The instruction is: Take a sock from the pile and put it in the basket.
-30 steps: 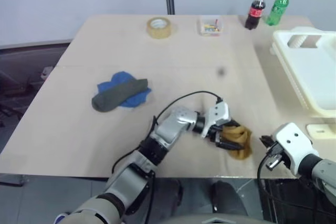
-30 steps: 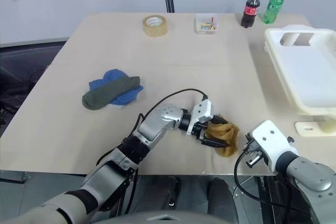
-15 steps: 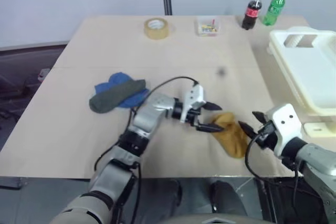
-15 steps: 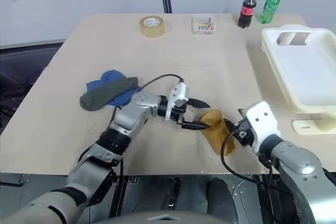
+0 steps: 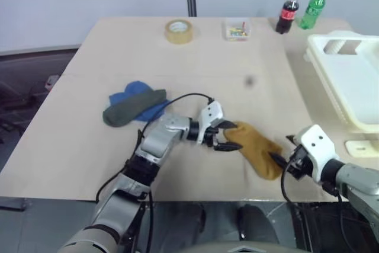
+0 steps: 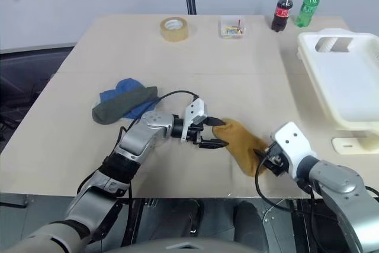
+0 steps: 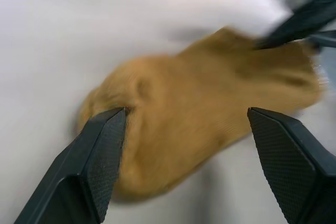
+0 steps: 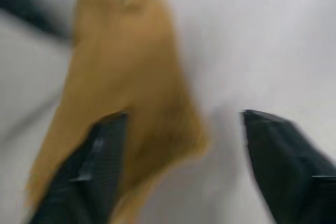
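Sock (image 5: 256, 149) dragged flat, seemingly between both open jaws

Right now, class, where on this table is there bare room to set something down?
Free: the table between the tape roll and the pile, and between the yellow sock and the basket. Crowded: around that sock, flanked by both end effectors.
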